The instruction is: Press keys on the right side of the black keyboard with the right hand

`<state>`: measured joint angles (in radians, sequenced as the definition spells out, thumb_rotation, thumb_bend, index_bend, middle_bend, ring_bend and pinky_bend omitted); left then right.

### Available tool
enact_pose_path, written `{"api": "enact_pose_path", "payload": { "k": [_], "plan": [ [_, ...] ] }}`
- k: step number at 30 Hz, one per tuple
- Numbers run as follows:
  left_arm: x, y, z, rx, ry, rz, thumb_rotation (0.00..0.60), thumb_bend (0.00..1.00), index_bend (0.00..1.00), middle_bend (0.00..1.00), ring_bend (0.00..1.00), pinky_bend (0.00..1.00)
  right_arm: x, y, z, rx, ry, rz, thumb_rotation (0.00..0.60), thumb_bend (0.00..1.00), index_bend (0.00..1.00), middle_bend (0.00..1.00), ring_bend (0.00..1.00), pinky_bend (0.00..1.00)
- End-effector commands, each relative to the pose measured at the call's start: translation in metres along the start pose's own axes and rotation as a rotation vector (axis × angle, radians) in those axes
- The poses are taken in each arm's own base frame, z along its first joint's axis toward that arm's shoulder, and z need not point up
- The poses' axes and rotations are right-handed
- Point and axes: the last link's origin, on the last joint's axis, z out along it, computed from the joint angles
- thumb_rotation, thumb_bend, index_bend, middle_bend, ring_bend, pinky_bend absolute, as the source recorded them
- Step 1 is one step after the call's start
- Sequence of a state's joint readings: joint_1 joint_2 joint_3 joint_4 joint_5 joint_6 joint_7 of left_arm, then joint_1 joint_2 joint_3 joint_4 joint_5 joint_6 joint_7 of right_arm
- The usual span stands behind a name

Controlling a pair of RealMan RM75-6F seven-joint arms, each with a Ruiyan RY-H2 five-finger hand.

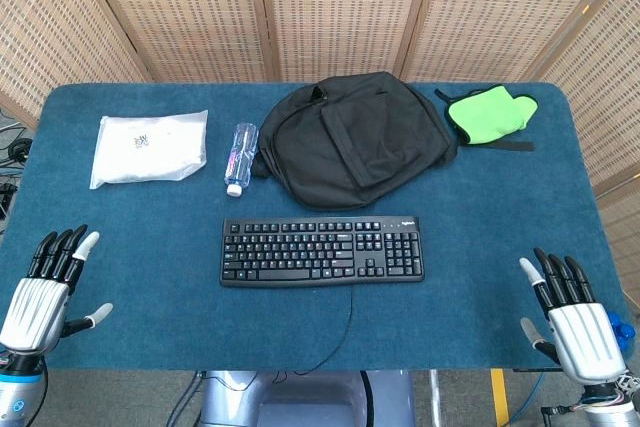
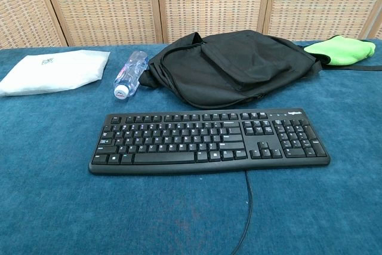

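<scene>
The flat black plastic keyboard, its white key legends and corner logo too small to be read, is seen on the blue-carpeted worktop, well left of and beyond the right hand, whose fingers are spread, nothing being held.

Bare blue surface is lying between the right hand and the keyboard, so nothing is blocking its way forward and inward. Beyond the keys, the black backpack is standing as an obstacle.
</scene>
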<state>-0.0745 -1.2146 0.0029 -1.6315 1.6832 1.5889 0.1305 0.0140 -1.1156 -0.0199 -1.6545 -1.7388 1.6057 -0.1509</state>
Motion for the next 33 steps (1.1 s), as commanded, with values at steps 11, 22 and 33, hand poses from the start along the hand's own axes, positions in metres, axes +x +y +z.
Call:
{"api": "enact_pose_path", "payload": {
  "k": [11, 22, 33],
  "plan": [
    [0.0012, 0.0001, 0.0019, 0.0, 0.007, -0.006, 0.6, 0.0, 0.0, 0.0, 0.0, 0.0, -0.0022, 0.0013, 0.0012, -0.009, -0.016, 0.003, 0.6, 0.33, 0.0, 0.0, 0.0, 0.0],
    [0.0032, 0.002, 0.0016, -0.011, 0.016, -0.006, 0.6, 0.0, 0.0, 0.0, 0.0, 0.0, -0.0012, 0.0015, 0.0003, -0.012, -0.011, 0.001, 0.6, 0.33, 0.0, 0.0, 0.0, 0.0],
    [0.0025, 0.0012, 0.0013, -0.001, 0.011, -0.007, 0.6, 0.0, 0.0, 0.0, 0.0, 0.0, 0.0004, -0.0008, 0.0077, -0.014, 0.014, 0.034, 0.6, 0.33, 0.0, 0.01, 0.0, 0.0]
  ]
}}
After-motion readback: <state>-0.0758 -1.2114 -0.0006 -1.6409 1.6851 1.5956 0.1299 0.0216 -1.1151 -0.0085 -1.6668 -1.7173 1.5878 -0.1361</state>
